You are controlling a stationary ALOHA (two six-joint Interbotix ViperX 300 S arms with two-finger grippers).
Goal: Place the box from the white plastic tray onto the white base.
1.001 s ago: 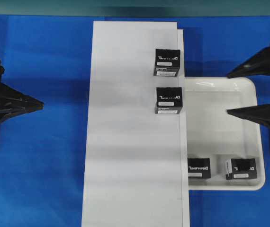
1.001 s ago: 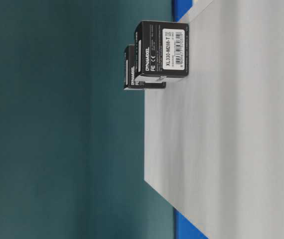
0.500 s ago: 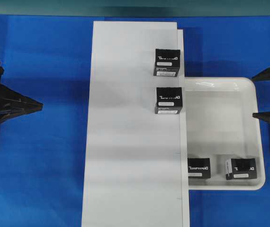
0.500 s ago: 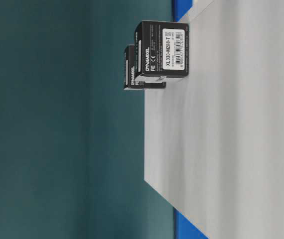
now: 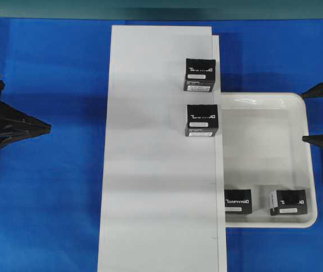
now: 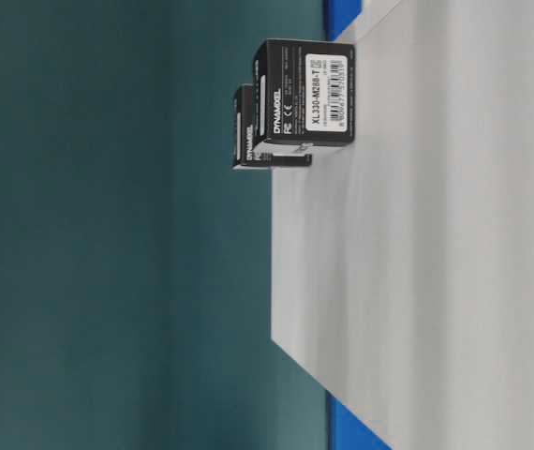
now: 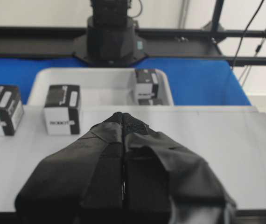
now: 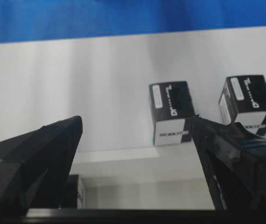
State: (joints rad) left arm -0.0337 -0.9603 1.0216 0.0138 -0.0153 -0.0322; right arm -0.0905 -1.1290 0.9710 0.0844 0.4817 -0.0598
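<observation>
Blue cloth (image 5: 54,187) covers the table, and the white base (image 5: 156,187) runs as a long matte board down the middle of the overhead frame. Two black boxes already stand on it near its right edge, in the upper half of the frame: the upper box (image 5: 199,75) and the lower box (image 5: 202,120), apart from each other, white lettering on top.

To the right of the board lies the white plastic tray (image 5: 300,164), its left side tucked against the board's edge. Along the tray's lower rim sit the other two boxes: one box (image 5: 238,202) at the lower left corner, beside the board, and another box (image 5: 288,202) at the lower right, lettered face up like the others.

At the frame's left edge the left gripper (image 5: 37,127) hangs over the cloth, well away from the board, jaws pressed together and holding nothing. At the right edge the right gripper (image 5: 314,113) reaches just over the tray's right rim, its two fingers spread wide apart and empty.
</observation>
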